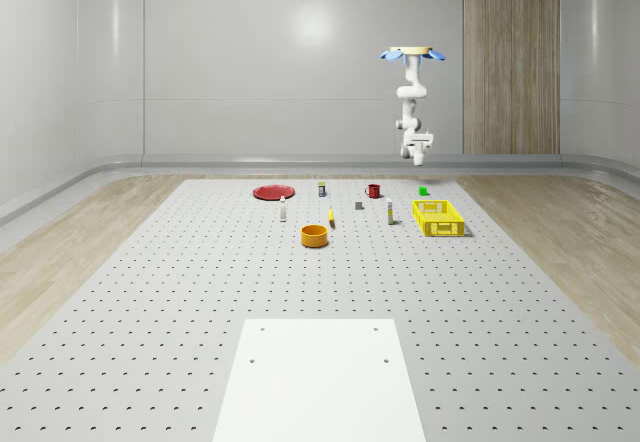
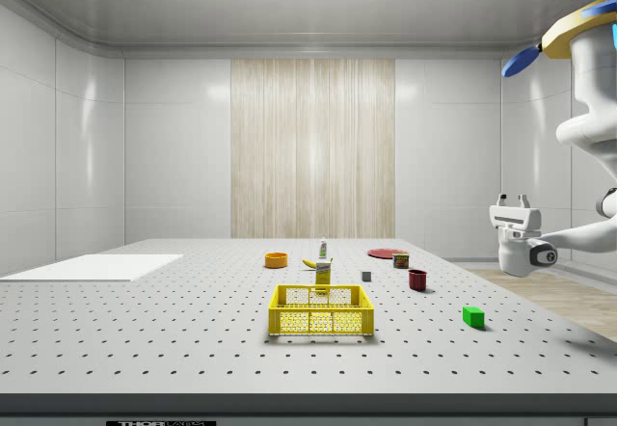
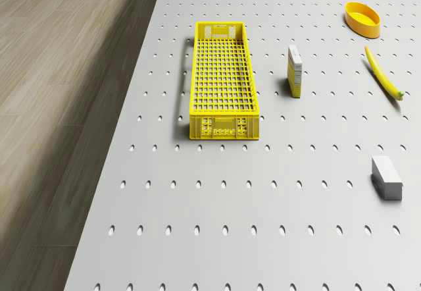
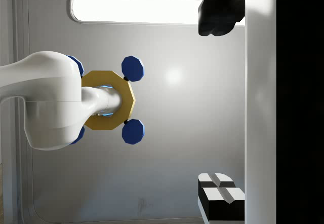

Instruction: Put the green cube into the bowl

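The green cube (image 1: 424,191) (image 2: 472,316) lies on the perforated table beyond the far end of the yellow crate. The orange bowl (image 1: 315,235) (image 2: 276,260) (image 3: 363,19) stands near the table's middle, empty. My drone (image 1: 411,54) hovers high over the table's far right part, roughly above the cube. The arm hangs folded below it. My gripper (image 2: 512,199) (image 4: 221,102) is open and holds nothing; it points up toward the drone, well above the cube and to its right in the side view.
A yellow crate (image 1: 438,217) (image 3: 223,80) stands beside the straight line between cube and bowl. Around them are a red mug (image 1: 373,190), a red plate (image 1: 272,192), a banana (image 3: 383,74), a small box (image 3: 295,70), a grey block (image 3: 386,178) and a can (image 1: 322,189).
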{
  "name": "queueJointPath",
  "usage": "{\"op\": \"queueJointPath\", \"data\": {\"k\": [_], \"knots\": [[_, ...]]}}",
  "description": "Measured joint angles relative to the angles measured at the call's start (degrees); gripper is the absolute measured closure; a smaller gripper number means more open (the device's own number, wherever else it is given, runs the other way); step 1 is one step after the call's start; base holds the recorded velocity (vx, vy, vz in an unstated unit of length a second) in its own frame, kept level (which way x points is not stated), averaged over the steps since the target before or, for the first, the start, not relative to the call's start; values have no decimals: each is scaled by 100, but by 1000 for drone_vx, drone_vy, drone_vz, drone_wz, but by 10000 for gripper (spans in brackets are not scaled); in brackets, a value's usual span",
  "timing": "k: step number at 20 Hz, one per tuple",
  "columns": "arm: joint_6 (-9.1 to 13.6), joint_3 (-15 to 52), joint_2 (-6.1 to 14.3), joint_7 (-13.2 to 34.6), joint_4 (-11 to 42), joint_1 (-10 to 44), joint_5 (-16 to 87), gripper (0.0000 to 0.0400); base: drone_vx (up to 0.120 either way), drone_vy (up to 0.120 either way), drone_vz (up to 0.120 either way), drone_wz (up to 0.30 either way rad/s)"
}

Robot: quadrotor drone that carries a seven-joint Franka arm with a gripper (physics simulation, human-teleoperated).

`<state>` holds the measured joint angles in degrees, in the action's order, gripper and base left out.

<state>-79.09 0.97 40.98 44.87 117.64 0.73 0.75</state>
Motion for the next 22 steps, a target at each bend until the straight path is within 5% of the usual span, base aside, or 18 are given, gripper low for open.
{"op": "queueJointPath", "data": {"k": [9, 14, 22], "knots": [[-42, 244, 31, 44, 39, 75, 342, 0, 120, 9, -31, 0], [-73, 653, 60, 122, 110, 202, 918, 0, 16, 0, -80, 0], [-202, 2436, 253, 545, 900, 803, 3531, 0, 0, 0, -120, 0]]}}
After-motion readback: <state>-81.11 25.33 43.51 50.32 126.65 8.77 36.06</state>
